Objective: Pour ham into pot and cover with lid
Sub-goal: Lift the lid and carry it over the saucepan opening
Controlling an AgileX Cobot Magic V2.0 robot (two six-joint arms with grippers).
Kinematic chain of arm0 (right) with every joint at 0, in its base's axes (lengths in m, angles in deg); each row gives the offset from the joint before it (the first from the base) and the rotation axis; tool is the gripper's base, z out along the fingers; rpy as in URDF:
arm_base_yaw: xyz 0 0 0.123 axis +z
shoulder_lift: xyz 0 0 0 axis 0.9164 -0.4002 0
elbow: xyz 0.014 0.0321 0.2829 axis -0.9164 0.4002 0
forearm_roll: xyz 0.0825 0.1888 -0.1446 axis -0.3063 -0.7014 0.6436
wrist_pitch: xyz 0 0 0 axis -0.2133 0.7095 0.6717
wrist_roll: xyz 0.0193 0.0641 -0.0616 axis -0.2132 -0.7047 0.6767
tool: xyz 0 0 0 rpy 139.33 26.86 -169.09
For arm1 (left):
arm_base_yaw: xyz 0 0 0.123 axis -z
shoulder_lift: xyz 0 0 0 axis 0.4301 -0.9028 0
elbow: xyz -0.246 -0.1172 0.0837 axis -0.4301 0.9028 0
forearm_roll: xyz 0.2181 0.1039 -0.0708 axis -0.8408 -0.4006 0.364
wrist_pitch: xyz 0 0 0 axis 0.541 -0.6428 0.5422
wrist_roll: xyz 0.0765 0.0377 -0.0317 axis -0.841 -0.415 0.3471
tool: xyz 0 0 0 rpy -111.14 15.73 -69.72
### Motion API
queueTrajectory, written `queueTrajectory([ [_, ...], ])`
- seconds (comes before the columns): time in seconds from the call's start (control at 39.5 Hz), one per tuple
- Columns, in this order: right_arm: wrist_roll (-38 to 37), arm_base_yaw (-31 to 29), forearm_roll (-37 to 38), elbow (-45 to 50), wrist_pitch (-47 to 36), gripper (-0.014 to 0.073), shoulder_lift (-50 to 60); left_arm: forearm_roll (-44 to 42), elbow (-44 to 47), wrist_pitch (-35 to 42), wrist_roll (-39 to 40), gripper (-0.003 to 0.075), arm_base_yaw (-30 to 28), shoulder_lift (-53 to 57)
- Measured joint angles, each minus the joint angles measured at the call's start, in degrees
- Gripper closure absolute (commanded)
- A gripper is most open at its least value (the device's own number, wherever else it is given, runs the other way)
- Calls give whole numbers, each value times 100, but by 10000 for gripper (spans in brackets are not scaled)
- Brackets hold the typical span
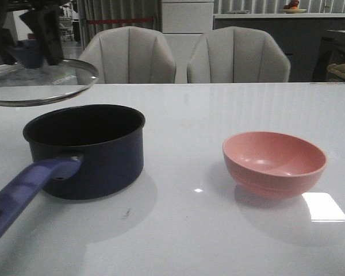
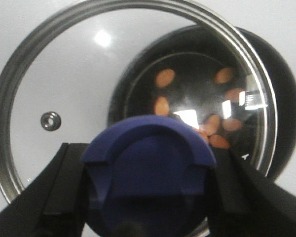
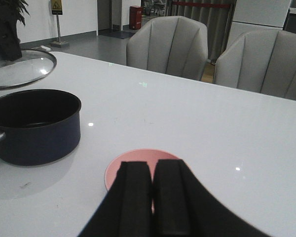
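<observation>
Left claw [image 2: 148, 197] is pinching the lid's blue knob [image 2: 149, 163], holding the lid [image 1: 37, 83] in the air at upper left of the front view, above and to the left of the pot [image 1: 86, 149], not touching it. Pot is sitting on the table [image 1: 184, 115] at left, handle [image 1: 26, 192] pointing toward lower left. Ham [image 2: 164, 78] is lying on the pot floor, seen through the glass in the left wrist view. Right claw [image 3: 152, 197] is pressed together, empty, held back short of the pink bowl [image 1: 274, 163] at right.
</observation>
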State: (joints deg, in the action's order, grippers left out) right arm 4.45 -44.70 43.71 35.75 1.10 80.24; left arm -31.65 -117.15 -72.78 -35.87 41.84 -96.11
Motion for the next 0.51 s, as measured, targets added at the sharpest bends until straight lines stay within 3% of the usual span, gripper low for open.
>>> queueTrajectory([
  [0.23,0,0,0,0,0,428,0,24,0,-3,0,607,399,-292],
  [0.51,0,0,0,0,0,428,0,24,-14,7,0,607,494,-459],
])
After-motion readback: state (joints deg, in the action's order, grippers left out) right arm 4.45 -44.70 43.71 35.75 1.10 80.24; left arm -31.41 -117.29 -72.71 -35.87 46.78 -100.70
